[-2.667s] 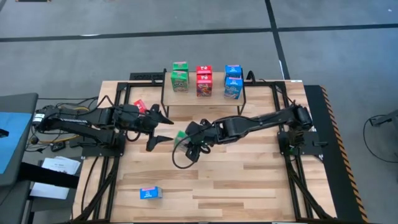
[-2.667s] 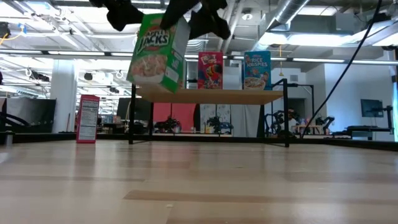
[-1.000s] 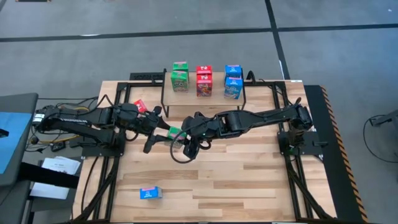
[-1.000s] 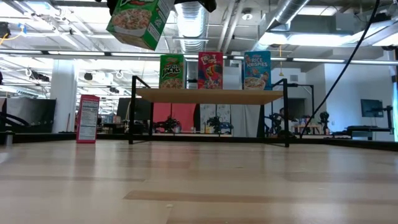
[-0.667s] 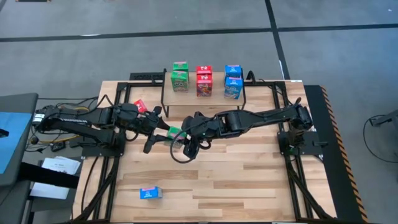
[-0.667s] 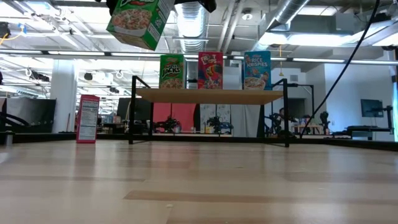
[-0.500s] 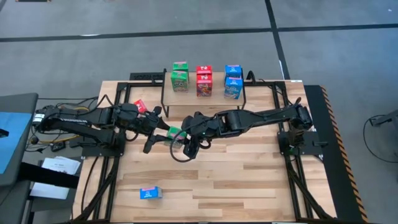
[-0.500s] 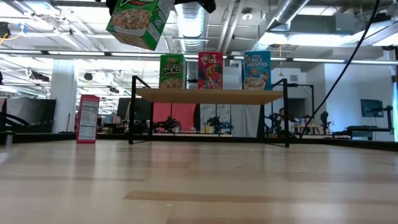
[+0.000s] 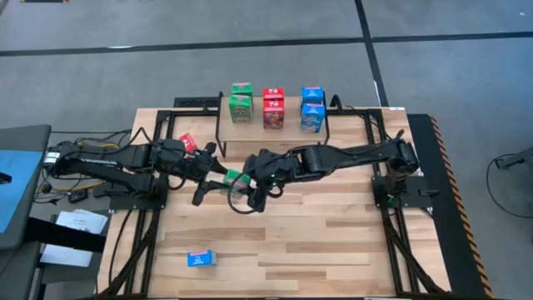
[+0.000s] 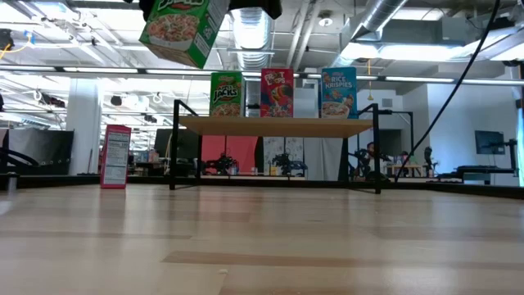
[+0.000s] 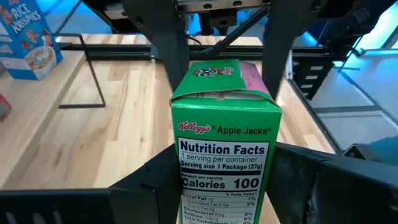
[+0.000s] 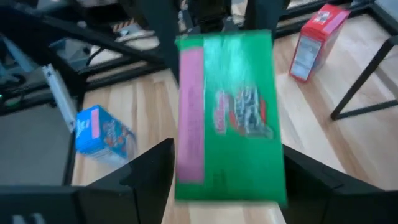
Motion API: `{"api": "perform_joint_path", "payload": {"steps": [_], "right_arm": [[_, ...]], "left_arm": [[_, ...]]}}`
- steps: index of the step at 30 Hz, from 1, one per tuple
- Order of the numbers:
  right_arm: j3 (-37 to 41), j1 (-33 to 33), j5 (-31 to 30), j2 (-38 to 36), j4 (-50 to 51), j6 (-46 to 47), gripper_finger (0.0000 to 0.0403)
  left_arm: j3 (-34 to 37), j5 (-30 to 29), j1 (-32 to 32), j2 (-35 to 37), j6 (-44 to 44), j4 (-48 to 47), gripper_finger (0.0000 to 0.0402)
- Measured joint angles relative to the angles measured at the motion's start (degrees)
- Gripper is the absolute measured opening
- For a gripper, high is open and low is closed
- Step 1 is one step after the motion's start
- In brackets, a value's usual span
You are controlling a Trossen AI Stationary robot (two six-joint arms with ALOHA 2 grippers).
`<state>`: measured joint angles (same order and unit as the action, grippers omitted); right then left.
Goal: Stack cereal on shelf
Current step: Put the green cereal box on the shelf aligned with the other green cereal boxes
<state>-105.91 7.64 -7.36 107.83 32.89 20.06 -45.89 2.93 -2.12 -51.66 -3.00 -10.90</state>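
A green cereal box [image 9: 234,177] hangs in the air above the table's middle, higher than the shelf [image 10: 274,124]. My left gripper [image 9: 218,178] comes at it from the table's left and is shut on it. My right gripper [image 9: 250,182] comes from the right. It is open, with a finger on either side of the box's [image 12: 230,118] other end, close to it. I cannot tell whether these fingers touch the box. Green, red and blue boxes stand upright on the shelf [image 9: 275,143]. My left gripper pinches the green box [image 11: 224,143] between its two fingers, one on each broad face [image 11: 186,186], at the end nearest this arm. The fingers come nearly level from the table's left and lie along the box. The box [image 10: 182,29] is lifted clear and tilted.
A red box [image 9: 187,142] stands on the table left of the shelf. A blue box [image 9: 201,259] lies near the table's front left. The shelf's black legs [image 10: 174,143] stand behind the arms. The table's near right part is bare wood.
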Motion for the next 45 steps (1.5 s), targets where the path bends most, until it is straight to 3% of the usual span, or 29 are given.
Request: {"api": "perform_joint_path", "payload": {"steps": [7, 14, 19, 25, 36, 45], "right_arm": [[-0.07, 0.02, 1.23, -5.73, 4.12, -0.22, 0.0270], [0.00, 1.11, 0.99, -13.81, 4.89, -4.80, 0.0270], [0.00, 2.90, 0.95, -18.10, 4.76, -7.04, 0.0270], [0.00, 5.21, 0.79, -21.21, 7.35, -7.20, 0.0270], [0.00, 7.43, 0.66, -22.05, 10.94, -7.07, 0.0270], [0.00, 7.21, -0.23, -22.05, 11.68, -7.09, 0.0270]], "left_arm": [[-0.06, -0.80, 1.08, 1.10, 4.94, 2.19, 0.0171], [1.30, -2.86, 6.13, 2.32, 6.55, 4.34, 0.0171], [8.54, -0.41, 12.44, 2.67, 6.83, 19.20, 0.0171], [14.27, 4.47, 19.98, 2.88, 5.72, 30.48, 0.0171], [16.11, 12.42, 32.28, 1.05, 5.33, 31.90, 0.0171], [16.07, 18.13, 39.07, -8.39, 3.19, 39.57, 0.0171]]}}
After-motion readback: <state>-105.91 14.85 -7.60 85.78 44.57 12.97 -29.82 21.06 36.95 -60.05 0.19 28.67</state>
